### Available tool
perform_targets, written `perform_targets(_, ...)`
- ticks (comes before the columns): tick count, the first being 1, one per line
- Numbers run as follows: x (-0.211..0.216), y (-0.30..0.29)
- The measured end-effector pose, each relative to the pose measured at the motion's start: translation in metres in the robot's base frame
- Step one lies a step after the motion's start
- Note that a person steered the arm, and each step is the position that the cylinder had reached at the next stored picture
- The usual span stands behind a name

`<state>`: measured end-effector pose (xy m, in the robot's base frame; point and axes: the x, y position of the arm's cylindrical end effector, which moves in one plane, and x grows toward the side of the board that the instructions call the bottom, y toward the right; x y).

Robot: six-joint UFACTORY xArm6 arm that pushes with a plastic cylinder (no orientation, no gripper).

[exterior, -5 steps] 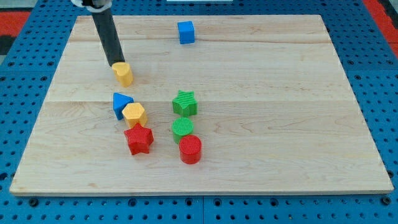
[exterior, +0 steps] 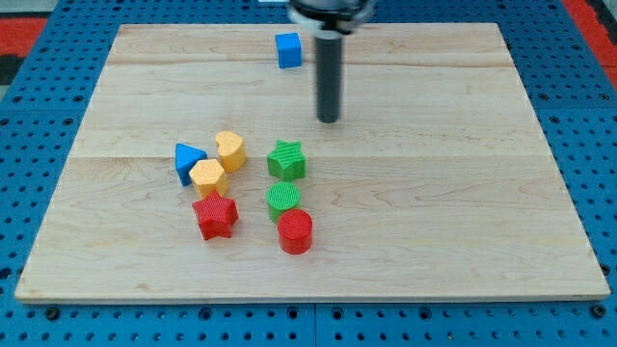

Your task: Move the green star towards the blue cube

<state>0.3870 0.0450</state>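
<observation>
The green star (exterior: pixel 286 159) lies near the board's middle. The blue cube (exterior: pixel 288 50) sits near the view's top edge, straight above the star. My tip (exterior: pixel 329 120) is down on the board, above and a little right of the green star, with a clear gap between them. It is below and right of the blue cube.
A green cylinder (exterior: pixel 283 199) and a red cylinder (exterior: pixel 295 232) lie just below the star. To its left are a yellow heart (exterior: pixel 229 150), a blue triangle (exterior: pixel 188 162), a yellow hexagon (exterior: pixel 208 178) and a red star (exterior: pixel 215 217). The wooden board (exterior: pixel 463 173) has blue pegboard around it.
My tip has swung from the view's upper left to the right, above the green star. The yellow heart has moved down and right, next to the yellow hexagon.
</observation>
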Motion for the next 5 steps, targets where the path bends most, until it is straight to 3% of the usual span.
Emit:
perform_targets(1,0.053,0.012)
perform_targets(2,0.089,-0.022)
perform_targets(5,0.067,-0.107)
